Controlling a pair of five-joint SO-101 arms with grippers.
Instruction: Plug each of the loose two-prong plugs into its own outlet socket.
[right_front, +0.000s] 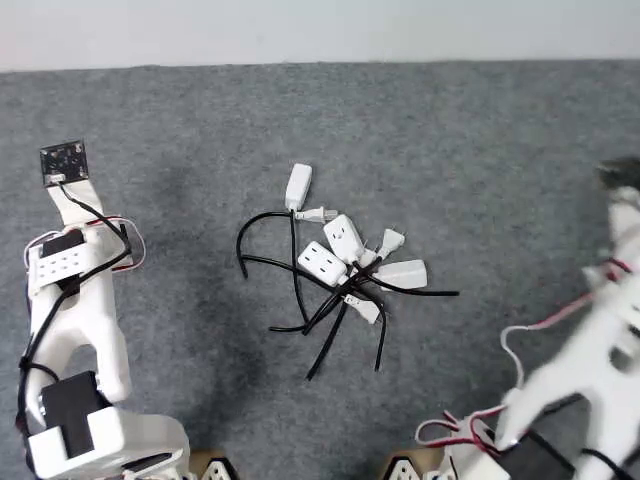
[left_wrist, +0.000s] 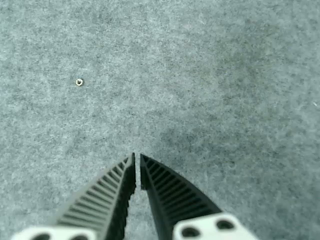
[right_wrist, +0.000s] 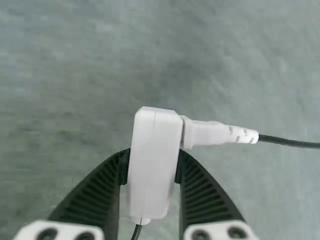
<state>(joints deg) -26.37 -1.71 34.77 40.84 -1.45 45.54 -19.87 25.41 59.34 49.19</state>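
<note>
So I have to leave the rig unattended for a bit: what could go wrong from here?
1. The right gripper is shut on the white outlet block with a plug in its side; a tug on the trailing cord might twist the block or unseat the plug.
2. In the high view the black cords cross each other, so lifting one piece may drag the others.

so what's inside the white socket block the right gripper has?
A white plug is pushed into the side of the socket block, its black cord trailing away. The prongs are hidden inside the block. The right gripper clamps the block from both sides.
</note>
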